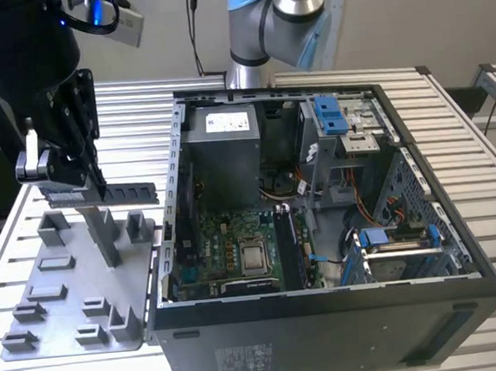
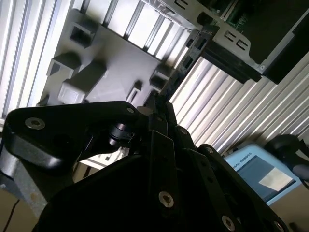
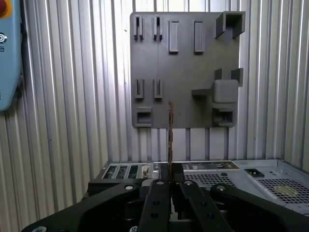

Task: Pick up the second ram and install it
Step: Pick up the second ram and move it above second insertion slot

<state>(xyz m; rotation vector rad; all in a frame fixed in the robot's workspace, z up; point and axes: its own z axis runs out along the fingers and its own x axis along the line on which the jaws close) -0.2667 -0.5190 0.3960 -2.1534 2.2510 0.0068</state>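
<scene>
Jaws of gripper (image 1: pixel 72 185) clamped on second ram (image 1: pixel 125 194) — long axis level, pointing from jaws toward open case (image 1: pixel 329 317), over grey tray (image 1: pixel 66 292).

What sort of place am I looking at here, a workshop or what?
Likely a robotics lab bench for computer assembly: an open computer case sits on a slatted metal table beside a grey fixture tray, and the gripper holds the second ram.
</scene>
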